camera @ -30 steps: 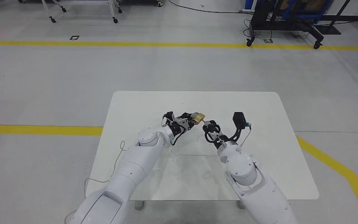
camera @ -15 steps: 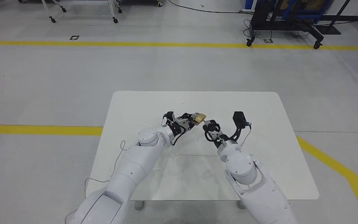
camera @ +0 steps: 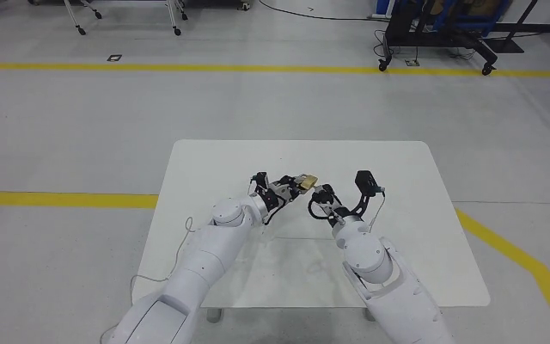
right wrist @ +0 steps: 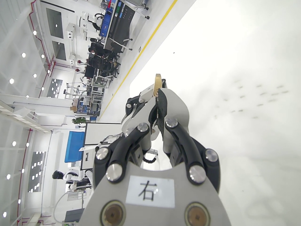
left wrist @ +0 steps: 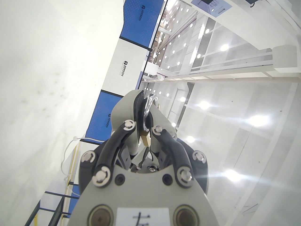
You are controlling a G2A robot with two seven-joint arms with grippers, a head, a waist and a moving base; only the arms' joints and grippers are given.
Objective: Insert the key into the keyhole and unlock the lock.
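Turning the key seems to be the step in hand: as far as I can judge, the key point(right wrist: 157, 83) is already inside the lock point(camera: 304, 181). The left fingers point(left wrist: 122, 114) are clamped on the lock, with its shackle point(left wrist: 150, 101) showing at their tips. The right fingers point(right wrist: 175, 105) are closed on the key, which projects past their tips toward the lock. Both things are held above the counter point(camera: 395, 163). The next move calls for a further turn of the key in the keyhole, then letting go of it. The top view shows the lock near the right fingers but seemingly apart from them; the wrist views do not show this gap. I cannot make out the keyhole.
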